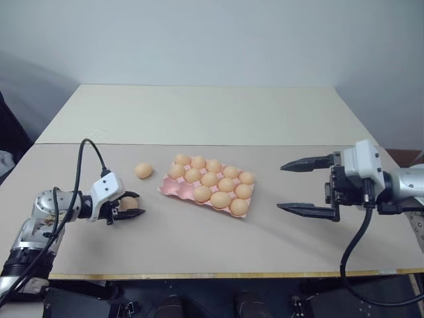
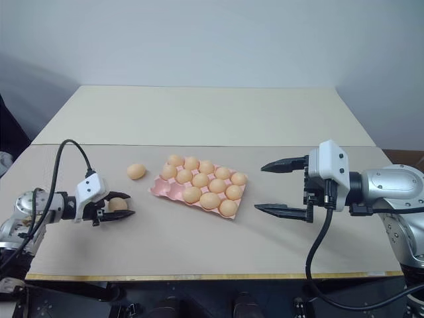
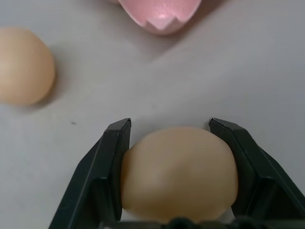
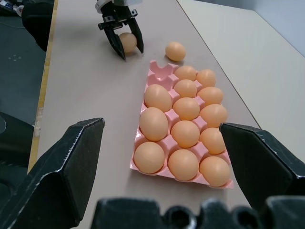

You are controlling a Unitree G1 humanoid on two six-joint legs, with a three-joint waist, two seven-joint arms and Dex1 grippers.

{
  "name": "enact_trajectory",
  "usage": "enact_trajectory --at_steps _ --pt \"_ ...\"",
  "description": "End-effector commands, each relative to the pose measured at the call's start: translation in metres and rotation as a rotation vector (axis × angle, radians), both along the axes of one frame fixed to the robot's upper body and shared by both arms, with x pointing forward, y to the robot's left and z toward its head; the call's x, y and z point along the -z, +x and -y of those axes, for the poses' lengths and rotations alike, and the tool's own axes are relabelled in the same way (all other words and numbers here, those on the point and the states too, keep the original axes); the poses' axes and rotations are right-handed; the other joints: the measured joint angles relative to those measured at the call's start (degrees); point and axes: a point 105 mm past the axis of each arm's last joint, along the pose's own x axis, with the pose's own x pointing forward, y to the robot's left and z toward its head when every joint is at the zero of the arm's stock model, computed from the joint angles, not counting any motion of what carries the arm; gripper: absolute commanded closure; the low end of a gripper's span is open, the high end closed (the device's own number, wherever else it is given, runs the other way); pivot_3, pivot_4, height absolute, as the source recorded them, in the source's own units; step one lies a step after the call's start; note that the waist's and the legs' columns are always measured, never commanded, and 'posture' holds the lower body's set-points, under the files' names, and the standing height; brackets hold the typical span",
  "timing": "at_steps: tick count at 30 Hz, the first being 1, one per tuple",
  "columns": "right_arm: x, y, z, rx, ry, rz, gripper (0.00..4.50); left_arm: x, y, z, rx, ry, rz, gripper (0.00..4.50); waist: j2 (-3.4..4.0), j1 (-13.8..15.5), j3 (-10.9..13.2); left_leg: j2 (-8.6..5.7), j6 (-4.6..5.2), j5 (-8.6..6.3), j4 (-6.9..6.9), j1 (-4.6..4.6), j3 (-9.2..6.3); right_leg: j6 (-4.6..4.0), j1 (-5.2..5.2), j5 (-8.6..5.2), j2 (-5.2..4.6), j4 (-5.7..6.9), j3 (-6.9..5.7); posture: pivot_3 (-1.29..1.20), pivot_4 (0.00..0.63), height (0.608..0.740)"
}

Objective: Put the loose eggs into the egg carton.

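Observation:
The pink egg carton (image 1: 171, 190) lies mid-table with several tan eggs in its cups; its corner cup nearest my left arm is bare (image 4: 161, 71). My left gripper (image 1: 129, 207) rests low on the table, left of the carton, shut on a loose egg (image 3: 178, 171) with a finger against each side. Another loose egg (image 1: 144, 170) lies on the table between that gripper and the carton's far left corner, apart from both. My right gripper (image 1: 280, 187) hovers to the right of the carton, open wide with nothing between its fingers, pointing at the carton.
The tan table top (image 1: 218, 245) has free room in front of and behind the carton. A paler table section (image 1: 199, 112) lies beyond. The front edge (image 1: 218, 274) runs close below both grippers.

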Motion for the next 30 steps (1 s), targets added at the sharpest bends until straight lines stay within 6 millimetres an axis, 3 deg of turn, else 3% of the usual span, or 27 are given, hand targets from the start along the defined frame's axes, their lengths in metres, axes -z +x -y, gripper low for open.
enact_trajectory --at_steps 1,4,7,10,17,23,30 --pt "-0.011 -0.004 0.000 -0.001 0.000 0.056 0.00 -0.054 0.004 0.037 0.140 -0.150 0.144 2.10 0.00 0.52 0.00 0.00 0.00 0.00 0.00 0.00 0.00 0.00 0.00 0.00 -0.01 0.00 0.00 0.00 0.150 0.740" --pt "-0.012 -0.004 0.000 0.000 0.003 0.060 0.00 -0.074 0.006 0.063 0.221 -0.230 0.180 2.10 0.00 1.18 0.00 -0.02 0.00 0.00 0.03 -0.03 -0.01 0.01 0.01 0.00 -0.01 -0.02 -0.02 0.00 0.150 0.740" --pt "-0.013 -0.003 0.000 0.003 0.004 0.065 0.00 -0.079 0.012 0.089 0.296 -0.269 0.184 2.10 0.01 1.34 -0.01 -0.02 0.00 0.00 0.03 -0.02 -0.01 0.01 0.01 0.00 0.00 -0.01 -0.01 0.00 0.150 0.740" --pt "-0.013 -0.003 -0.001 0.004 0.005 0.069 0.00 -0.066 0.016 0.105 0.352 -0.232 0.160 2.10 0.00 1.26 -0.01 -0.04 0.00 0.00 0.05 0.02 -0.01 0.01 0.07 0.00 0.00 0.00 0.00 0.00 0.150 0.740" --pt "-0.014 -0.005 -0.001 0.013 0.013 0.078 0.00 -0.040 0.033 0.121 0.360 -0.195 0.171 2.10 0.00 1.10 -0.01 -0.05 0.01 0.00 0.06 0.01 -0.02 0.01 0.04 0.01 0.01 -0.01 0.03 0.00 0.150 0.740" --pt "-0.013 -0.007 -0.001 0.026 0.015 0.079 0.00 -0.034 0.041 0.126 0.348 -0.200 0.182 0.11 0.02 1.47 -0.02 -0.07 0.01 0.00 0.07 0.02 -0.04 0.01 0.08 0.01 0.00 0.00 0.02 0.00 0.150 0.740" --pt "-0.015 -0.008 -0.003 0.022 0.023 0.083 0.00 -0.053 0.036 0.121 0.363 -0.231 0.217 0.02 0.01 1.50 -0.02 -0.07 0.01 0.00 0.08 0.00 -0.05 0.02 0.08 0.01 -0.01 -0.01 0.01 0.00 0.150 0.740"
